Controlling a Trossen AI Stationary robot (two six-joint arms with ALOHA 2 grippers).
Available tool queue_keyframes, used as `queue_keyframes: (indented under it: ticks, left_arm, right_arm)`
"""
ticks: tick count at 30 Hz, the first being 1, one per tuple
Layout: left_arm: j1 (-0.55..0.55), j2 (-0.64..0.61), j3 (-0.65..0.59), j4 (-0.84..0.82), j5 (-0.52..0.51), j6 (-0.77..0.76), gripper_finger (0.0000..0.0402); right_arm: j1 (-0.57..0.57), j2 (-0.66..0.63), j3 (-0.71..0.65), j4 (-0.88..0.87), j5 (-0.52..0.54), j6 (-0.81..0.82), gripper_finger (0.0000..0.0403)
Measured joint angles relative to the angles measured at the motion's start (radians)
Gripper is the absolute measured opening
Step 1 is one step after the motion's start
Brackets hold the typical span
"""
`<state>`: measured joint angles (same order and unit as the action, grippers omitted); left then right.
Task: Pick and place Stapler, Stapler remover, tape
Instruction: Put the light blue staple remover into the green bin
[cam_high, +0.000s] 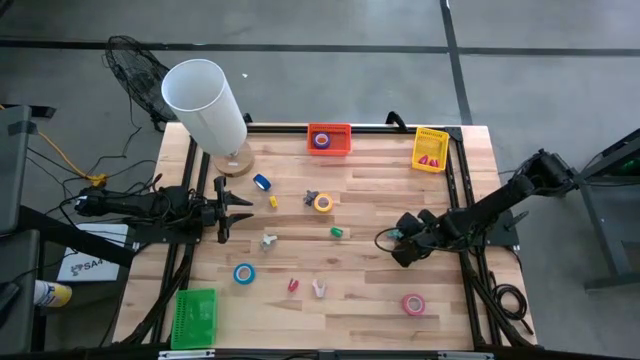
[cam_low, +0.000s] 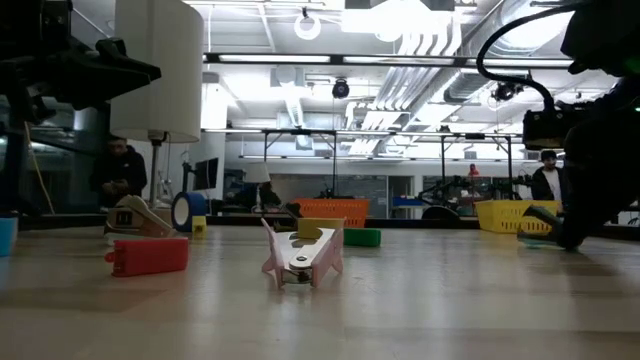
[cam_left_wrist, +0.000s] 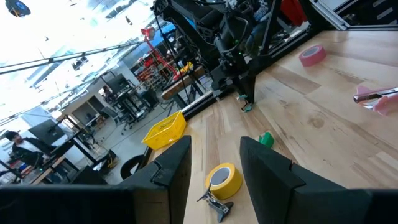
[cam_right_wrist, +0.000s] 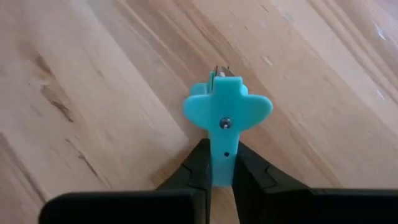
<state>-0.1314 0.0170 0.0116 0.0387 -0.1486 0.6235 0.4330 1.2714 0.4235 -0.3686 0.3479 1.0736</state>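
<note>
- Clamping a teal stapler remover (cam_right_wrist: 225, 127) by its tail, the right gripper (cam_right_wrist: 222, 177) had its two dark fingers pressed together on the narrow end, low over the wooden table (cam_high: 380, 300); the winged head stuck forward, probably so it could be lifted clear without slipping.
- In the high view the right gripper (cam_high: 402, 248) sat toward the table's right side, with the teal piece only a small fleck at its tip.
- The left gripper (cam_high: 226, 210) waited near the left edge, its fingers standing partly apart and holding nothing; through its own camera the yellow tape (cam_left_wrist: 223, 180) lay just ahead between them, touching a small dark remover (cam_left_wrist: 216, 203).
- Other tape was scattered: a blue roll (cam_high: 244, 273) toward the front left, a darker blue roll (cam_high: 262, 182) near the lamp base, and a pink roll (cam_high: 413, 303) at the front right.
- Likely destinations were the red basket (cam_high: 329, 139) and yellow basket (cam_high: 430, 148) along the far edge and the green basket (cam_high: 194, 318) at the front left corner; which one suits the remover I could not tell.
- A green stapler (cam_high: 337, 232), a pink remover (cam_high: 318, 288) and a red stapler (cam_high: 293, 285) lay mid-table; nothing looked to block a path from the right gripper to the yellow basket.
</note>
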Motion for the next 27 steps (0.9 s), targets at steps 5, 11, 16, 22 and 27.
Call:
queue_keyframes:
  ticks: [5,11,16,22,27]
  left_arm:
    - [0.000,0.000,0.000,0.000,0.000,0.000,0.0135]
    - [0.000,0.000,0.000,0.000,0.000,0.000,0.0135]
    - [0.000,0.000,0.000,0.001,0.000,0.000,0.0135]
    - [0.000,0.000,0.000,0.012,0.000,0.000,0.0135]
    - [0.000,0.000,0.000,0.011,0.001,0.000,0.0135]
  right_arm:
    - [0.000,0.000,0.000,0.118,0.062,-0.104,0.0027]
    - [0.000,0.000,0.001,0.270,0.154,-0.287,0.0027]
    - [0.000,0.000,0.001,0.343,0.206,-0.381,0.0027]
    - [-0.001,0.000,0.001,0.429,0.220,-0.435,0.0027]
    - [-0.001,-0.001,0.002,0.528,0.232,-0.507,0.0027]
